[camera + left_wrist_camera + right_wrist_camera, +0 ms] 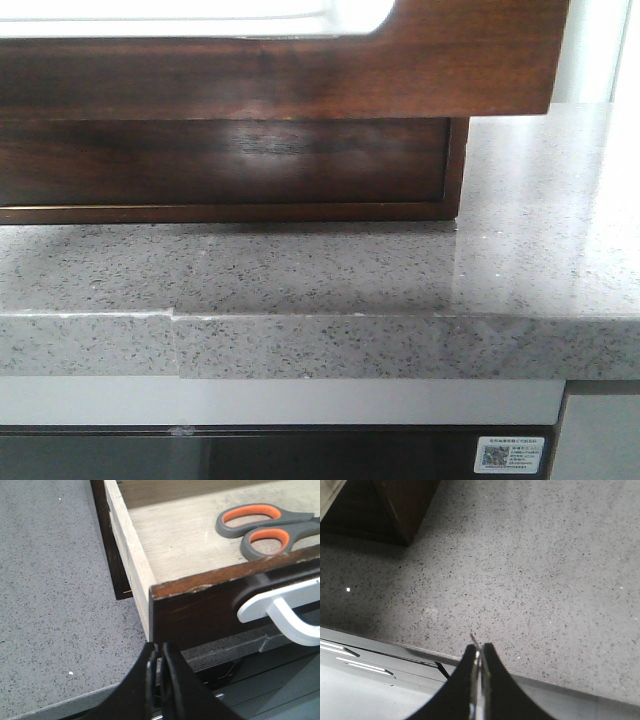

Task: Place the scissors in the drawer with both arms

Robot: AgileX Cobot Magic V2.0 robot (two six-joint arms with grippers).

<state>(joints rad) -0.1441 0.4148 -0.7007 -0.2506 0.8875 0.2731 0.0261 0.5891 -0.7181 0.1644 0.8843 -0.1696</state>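
Observation:
The drawer (300, 80) is pulled out over the counter, its dark reddish-brown front showing the white handle. In the left wrist view the drawer front (200, 610) carries a white handle (280, 607). The scissors (299, 517), with grey and orange handles, lie flat on the pale drawer bottom. My left gripper (159, 647) is shut and empty, its tips right at the lower corner of the drawer front. My right gripper (480, 647) is shut and empty above the counter's front edge. Neither gripper shows in the front view.
The grey speckled stone counter (330, 270) runs under the drawer and out to the right. The dark wooden cabinet body (230, 165) stands behind, its corner in the right wrist view (405, 510). A dark appliance front with a QR sticker (512, 455) lies below the counter.

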